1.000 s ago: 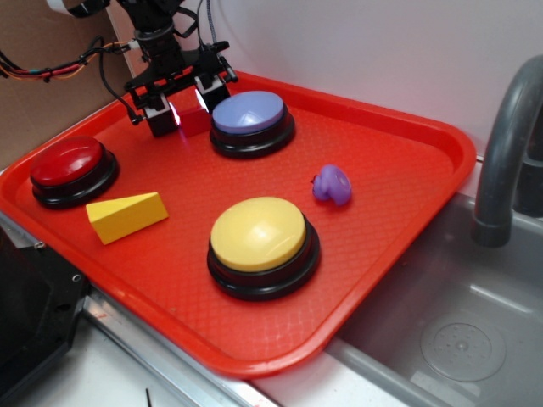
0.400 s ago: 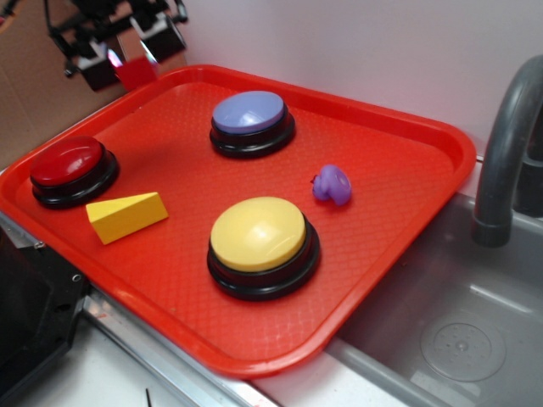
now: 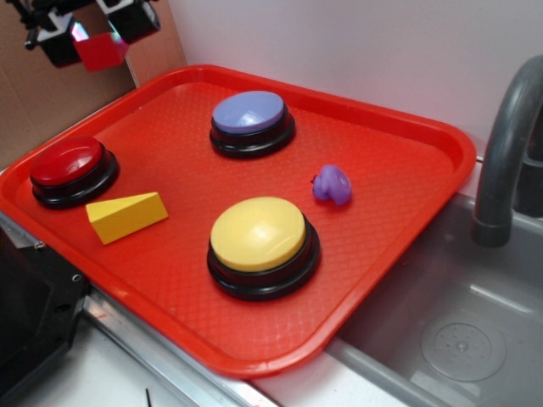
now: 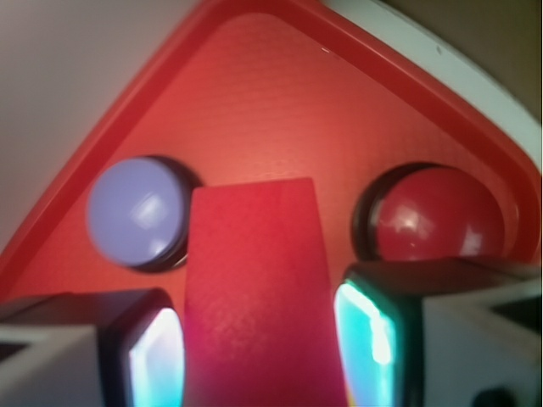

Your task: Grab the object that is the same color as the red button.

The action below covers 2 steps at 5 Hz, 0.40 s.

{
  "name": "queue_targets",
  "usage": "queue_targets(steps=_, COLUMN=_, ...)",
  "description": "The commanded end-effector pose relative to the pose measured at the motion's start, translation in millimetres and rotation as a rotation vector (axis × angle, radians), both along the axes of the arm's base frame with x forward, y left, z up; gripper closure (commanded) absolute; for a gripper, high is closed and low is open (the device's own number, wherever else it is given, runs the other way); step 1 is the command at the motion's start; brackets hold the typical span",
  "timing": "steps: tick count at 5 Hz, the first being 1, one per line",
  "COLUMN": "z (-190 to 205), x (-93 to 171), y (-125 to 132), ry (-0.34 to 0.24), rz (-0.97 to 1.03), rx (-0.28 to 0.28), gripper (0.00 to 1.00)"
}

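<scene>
Domed buttons: three — one red button (image 3: 72, 170), one lavender-blue button (image 3: 251, 121), one yellow button (image 3: 261, 243). Trays: one, red tray (image 3: 399, 144). Yellow wedge (image 3: 127, 215): one. Small red block (image 3: 100, 49): one. Small purple toy (image 3: 332, 184): one. Grey faucet (image 3: 509, 153): one.

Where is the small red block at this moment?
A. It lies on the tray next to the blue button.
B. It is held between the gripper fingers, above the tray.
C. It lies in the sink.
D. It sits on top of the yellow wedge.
B: the red block is clamped in the gripper, lifted off the tray; the wrist view shows it between the fingers.
</scene>
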<state>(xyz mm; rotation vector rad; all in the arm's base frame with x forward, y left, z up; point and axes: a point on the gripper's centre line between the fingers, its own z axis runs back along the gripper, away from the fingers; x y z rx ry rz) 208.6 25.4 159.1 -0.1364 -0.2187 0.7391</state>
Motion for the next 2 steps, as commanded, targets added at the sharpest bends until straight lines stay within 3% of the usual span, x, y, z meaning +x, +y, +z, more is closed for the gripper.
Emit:
queue_targets(steps=1, z=25.1, x=-3.0, y=-23.2, ry=-0.032, rz=-0.148, rx=0.103, gripper=1.00)
queue_targets(steps=2, z=22.4, x=-2.2, y=-20.2, ry=-0.031, rz=-0.137, rx=0.115, gripper=1.00)
